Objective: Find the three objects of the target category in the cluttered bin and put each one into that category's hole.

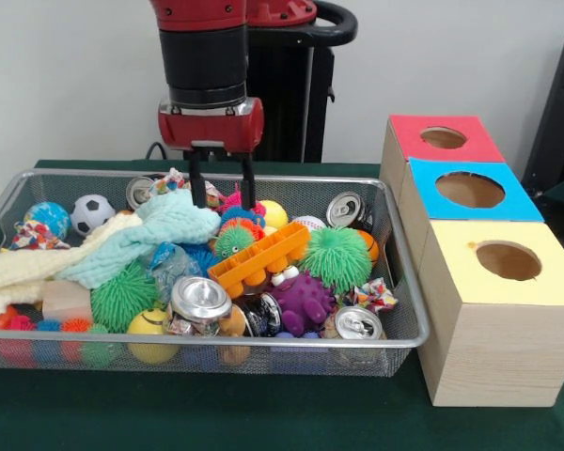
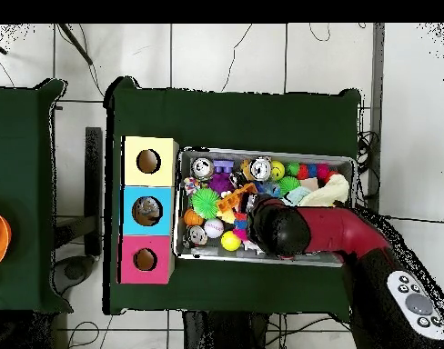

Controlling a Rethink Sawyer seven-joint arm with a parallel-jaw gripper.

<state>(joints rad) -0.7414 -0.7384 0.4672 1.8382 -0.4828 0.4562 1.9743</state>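
Clear plastic wad [image 1: 169,266] lies in the bin [image 1: 404,310], below and nearer the camera than the open, empty hand [image 1: 222,193]; descending here risks snagging the cloth [image 1: 141,240] or toys instead.

green table [image 1: 263,413], bin [image 1: 409,324], wooden boxes [image 1: 493,348]

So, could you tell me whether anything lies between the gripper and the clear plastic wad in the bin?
The gripper, fingers apart, hangs over the far middle of the bin. The visible plastic wad lies nearer the camera, and the mint cloth lies between them, draped along its far side. Nothing covers the wad's top.
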